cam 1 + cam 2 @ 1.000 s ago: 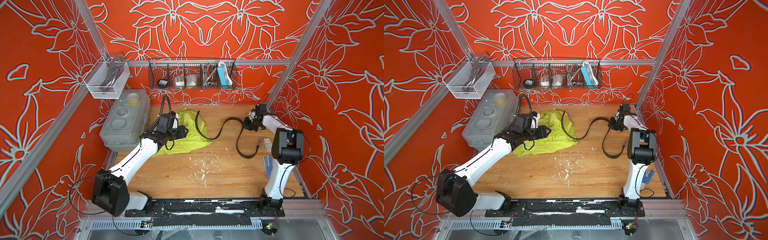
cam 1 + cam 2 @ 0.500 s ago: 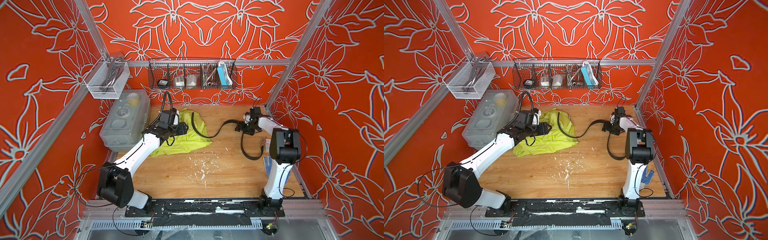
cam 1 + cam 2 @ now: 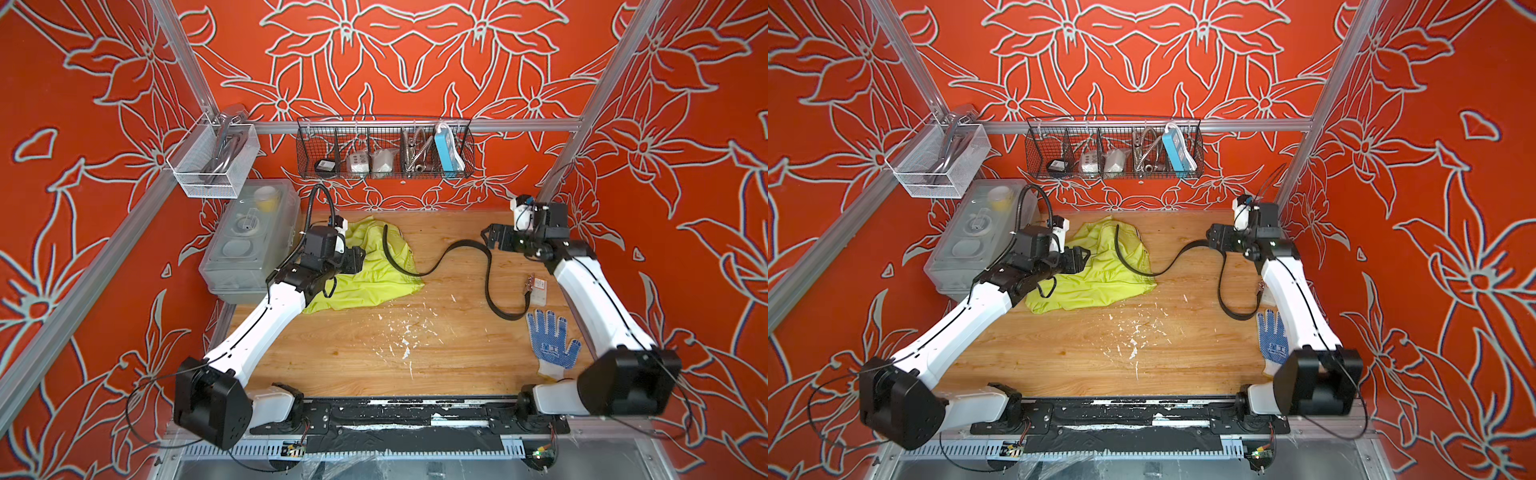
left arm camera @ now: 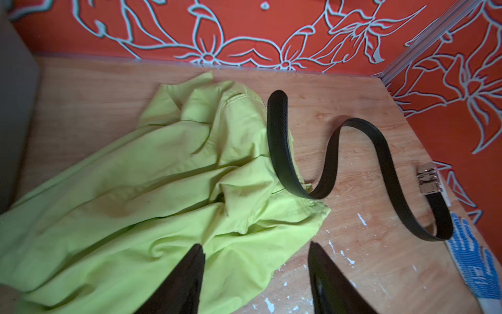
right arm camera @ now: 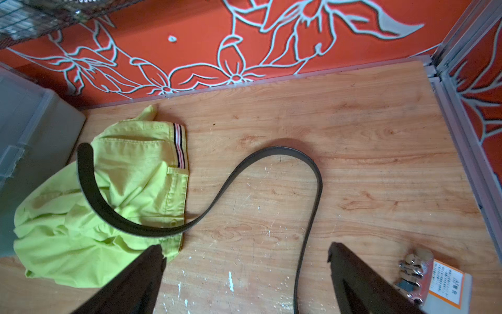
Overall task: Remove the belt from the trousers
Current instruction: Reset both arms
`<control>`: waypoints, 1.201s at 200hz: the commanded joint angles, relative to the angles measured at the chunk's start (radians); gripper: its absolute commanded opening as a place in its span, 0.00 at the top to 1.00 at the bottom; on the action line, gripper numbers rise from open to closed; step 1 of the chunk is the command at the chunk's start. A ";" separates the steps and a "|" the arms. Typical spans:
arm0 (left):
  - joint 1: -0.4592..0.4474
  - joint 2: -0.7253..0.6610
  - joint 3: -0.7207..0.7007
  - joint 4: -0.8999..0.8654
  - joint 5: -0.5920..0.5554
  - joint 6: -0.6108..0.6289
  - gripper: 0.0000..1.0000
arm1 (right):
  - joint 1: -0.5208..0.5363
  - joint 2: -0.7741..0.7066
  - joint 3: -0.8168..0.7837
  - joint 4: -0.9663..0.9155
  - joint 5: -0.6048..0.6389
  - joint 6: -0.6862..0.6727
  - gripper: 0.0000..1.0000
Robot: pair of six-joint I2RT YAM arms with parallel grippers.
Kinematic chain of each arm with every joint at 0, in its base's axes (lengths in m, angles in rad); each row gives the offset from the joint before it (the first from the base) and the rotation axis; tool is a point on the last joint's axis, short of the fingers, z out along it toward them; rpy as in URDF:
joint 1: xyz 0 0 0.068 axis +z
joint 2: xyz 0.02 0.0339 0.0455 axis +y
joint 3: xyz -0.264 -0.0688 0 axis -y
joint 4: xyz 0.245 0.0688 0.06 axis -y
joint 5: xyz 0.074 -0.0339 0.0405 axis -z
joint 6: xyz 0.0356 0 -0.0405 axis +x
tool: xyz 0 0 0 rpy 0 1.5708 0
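**Trousers.** The trousers (image 3: 374,274) are found crumpled at the far left corner of the table (image 3: 374,353), just beside a clear plastic box (image 3: 249,237). Their position is unchanged from a second earlier.

**Belt.** The belt (image 3: 487,274) is laid in an S-curve. Its plain end rests on top of the trousers, and the strap is carried across the bare wood toward the right edge. There it loops back to the buckle (image 3: 530,284), which lies against a small labelled card (image 3: 539,291). A blue-dotted glove (image 3: 550,340) is noted near the loop. A second earlier the middle of the strap was held up off the wood. It is now seen lying slack on the table in both top views.

**Right gripper.** The right gripper (image 3: 492,239) is held high above the strap near the far right corner. Its fingers, closed on the belt a second ago, are now spread wide with nothing between them, as confirmed in the wrist view (image 5: 245,246). The arm's elbow has been swung back toward the near right corner.

**Left gripper.** The left gripper (image 3: 359,259) is kept over the trousers. Its fingers are parted, and only cloth and wood are seen in the gap (image 4: 255,244).
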 commanded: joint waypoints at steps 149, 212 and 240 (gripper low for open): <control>0.305 -0.360 -0.739 0.622 -0.185 0.156 0.01 | -0.002 -0.389 -0.879 0.806 0.313 -0.315 0.00; 0.309 0.037 -0.745 0.963 -0.108 0.188 0.01 | -0.041 -0.184 -0.925 1.034 0.347 -0.197 0.00; 0.313 0.180 -0.735 1.073 -0.051 0.211 0.01 | -0.042 -0.025 -0.886 1.162 0.248 -0.217 0.00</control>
